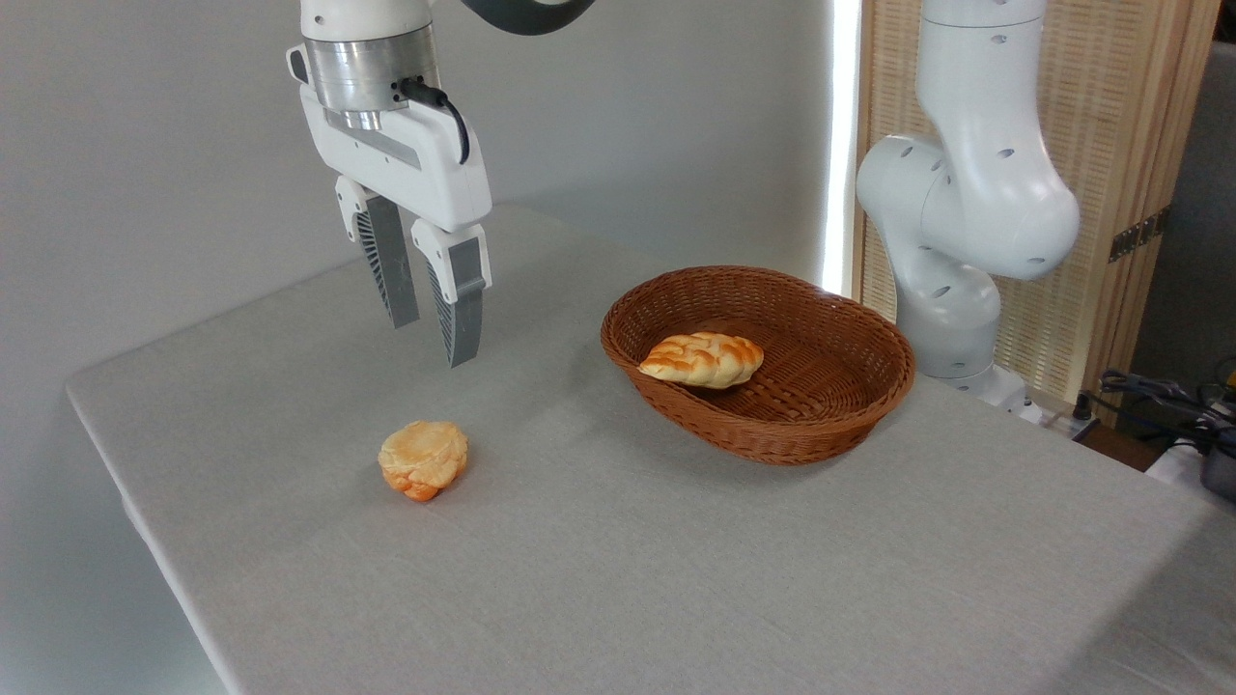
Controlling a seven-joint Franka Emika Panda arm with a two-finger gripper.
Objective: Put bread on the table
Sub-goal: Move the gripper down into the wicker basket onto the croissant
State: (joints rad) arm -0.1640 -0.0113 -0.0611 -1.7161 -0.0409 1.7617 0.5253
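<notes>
The braided bread, pale cream with golden stripes, lies inside the brown wicker basket right of centre, near its left wall. My gripper hangs in the air well to the left of the basket, above the light grey table. Its two grey ribbed fingers stand apart with nothing between them, so it is open. The bread is far from the fingers and untouched.
A small round orange-bottomed bun rests on the tabletop below and slightly in front of the gripper. The arm's white base stands behind the basket at the right. Cables lie off the table's right edge.
</notes>
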